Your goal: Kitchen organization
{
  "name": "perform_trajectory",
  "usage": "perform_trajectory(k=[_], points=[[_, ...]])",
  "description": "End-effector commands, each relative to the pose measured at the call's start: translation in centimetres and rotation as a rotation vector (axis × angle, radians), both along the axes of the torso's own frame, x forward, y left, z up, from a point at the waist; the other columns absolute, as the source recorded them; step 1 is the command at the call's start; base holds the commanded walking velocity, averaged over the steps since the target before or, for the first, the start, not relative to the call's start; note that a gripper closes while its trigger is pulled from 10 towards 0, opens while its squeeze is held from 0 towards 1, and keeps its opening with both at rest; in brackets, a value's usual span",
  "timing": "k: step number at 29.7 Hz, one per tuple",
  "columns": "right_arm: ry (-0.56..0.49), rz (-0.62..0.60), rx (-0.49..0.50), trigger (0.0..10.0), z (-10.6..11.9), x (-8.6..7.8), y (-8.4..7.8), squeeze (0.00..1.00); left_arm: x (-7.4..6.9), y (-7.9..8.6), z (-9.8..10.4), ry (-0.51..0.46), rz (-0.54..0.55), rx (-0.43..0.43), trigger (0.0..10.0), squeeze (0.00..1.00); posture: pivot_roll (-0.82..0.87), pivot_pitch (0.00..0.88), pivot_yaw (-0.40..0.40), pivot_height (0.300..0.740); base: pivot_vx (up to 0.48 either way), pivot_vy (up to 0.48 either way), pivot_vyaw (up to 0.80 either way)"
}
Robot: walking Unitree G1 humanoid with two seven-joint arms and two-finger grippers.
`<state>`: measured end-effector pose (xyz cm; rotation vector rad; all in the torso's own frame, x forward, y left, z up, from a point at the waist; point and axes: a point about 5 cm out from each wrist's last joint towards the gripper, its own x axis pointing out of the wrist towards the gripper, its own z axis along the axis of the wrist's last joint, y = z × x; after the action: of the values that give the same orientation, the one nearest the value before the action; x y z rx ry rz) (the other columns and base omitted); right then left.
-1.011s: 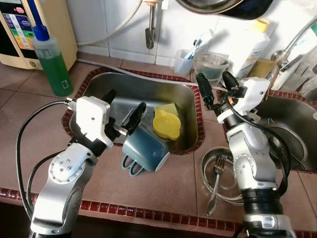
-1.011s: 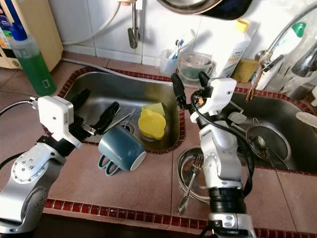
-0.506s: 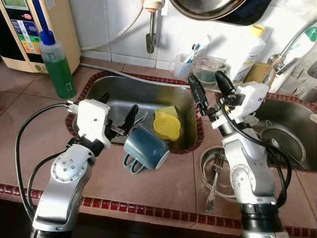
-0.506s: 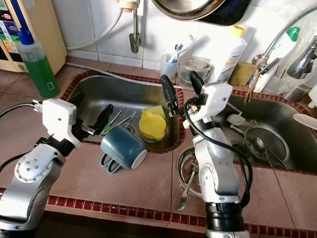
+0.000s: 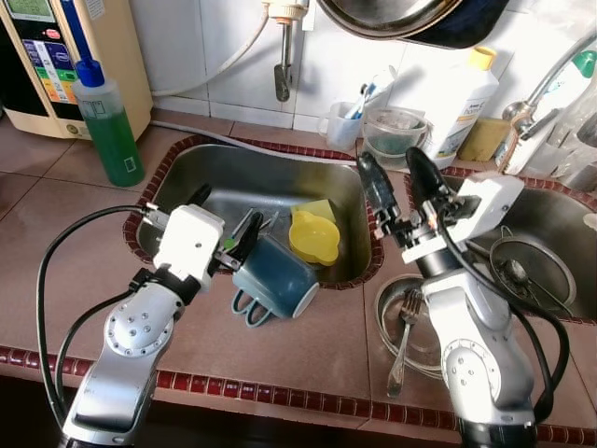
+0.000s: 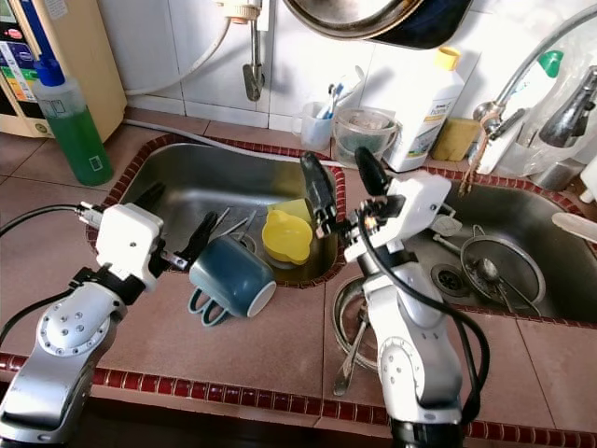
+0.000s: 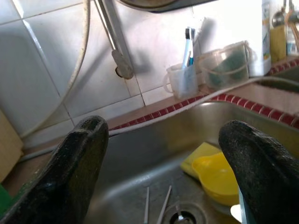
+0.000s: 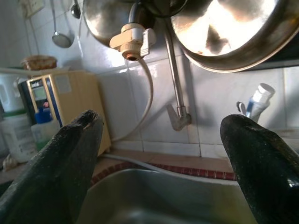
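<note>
Blue mug (image 5: 276,280) beside sink (image 5: 224,168), toothbrush cup (image 7: 182,80)

Silver arms, white wrist housings (black cables), black fingers (image 5: 244,238)

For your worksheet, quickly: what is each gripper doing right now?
Left gripper: open, holding nothing, at the near edge of the sink beside the blue mug.
Right gripper: open, holding nothing, raised above the counter.

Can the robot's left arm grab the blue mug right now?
Probably yes. The left gripper is open and sits right beside the blue mug, which lies tipped on the sink's front edge. Nothing stands between them.
</note>
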<state>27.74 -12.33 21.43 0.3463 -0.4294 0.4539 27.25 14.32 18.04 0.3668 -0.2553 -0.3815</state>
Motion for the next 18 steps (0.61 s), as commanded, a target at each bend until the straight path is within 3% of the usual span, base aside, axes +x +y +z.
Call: perform_trajectory(k=[1,5,13,18], points=[[-0.025,-0.003,0.007,10.0,0.7,-0.4,-0.1,0.00,0.0,-0.1,-0.3,0.006,0.007,0.024,10.0,0.00,-0.11,0.085,-0.035,0.740,0.000,0.000,0.00],[-0.034,0.001,0.013,10.0,0.7,-0.8,-0.1,0.00,0.7,0.6,-0.1,0.008,0.084,0.012,10.0,0.00,-0.11,0.092,-0.028,0.740,0.000,0.000,0.00],[0.008,-0.003,0.028,10.0,0.4,-1.4,-0.3,0.00,0.9,1.0,-0.4,0.013,0.121,0.019,10.0,0.00,-0.11,0.103,-0.027,0.740,0.000,0.000,0.00],[0.074,-0.072,0.031,10.0,-0.1,-1.2,-0.7,0.00,0.8,0.7,-0.8,0.003,0.123,0.055,10.0,0.00,-0.11,0.106,-0.026,0.740,0.000,0.000,0.00]])
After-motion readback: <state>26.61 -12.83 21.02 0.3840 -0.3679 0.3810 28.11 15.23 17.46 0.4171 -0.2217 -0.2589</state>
